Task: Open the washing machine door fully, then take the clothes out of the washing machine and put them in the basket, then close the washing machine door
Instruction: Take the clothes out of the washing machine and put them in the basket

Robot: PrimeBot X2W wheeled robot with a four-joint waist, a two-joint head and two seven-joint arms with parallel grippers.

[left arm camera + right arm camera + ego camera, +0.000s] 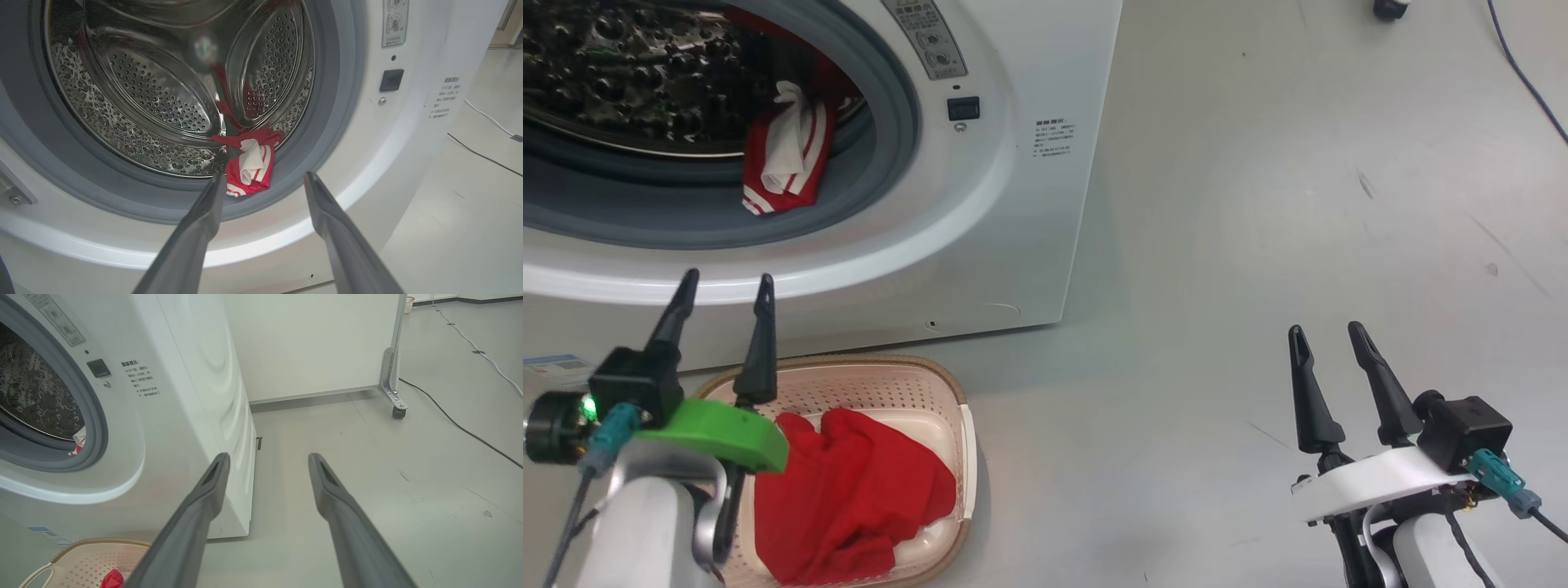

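Observation:
The white washing machine stands open, its steel drum bare to view; the door is out of view. A red garment with white stripes hangs over the grey rubber ring at the drum's lower right, seen also in the left wrist view. Another red garment lies in the cream basket on the floor before the machine. My left gripper is open and empty above the basket's left side, fingers pointing at the drum opening. My right gripper is open and empty over bare floor, far right.
Grey floor spreads to the right of the machine. A white panel on a castor stands behind it, and cables run across the floor there. A black wheel shows at the head view's top right.

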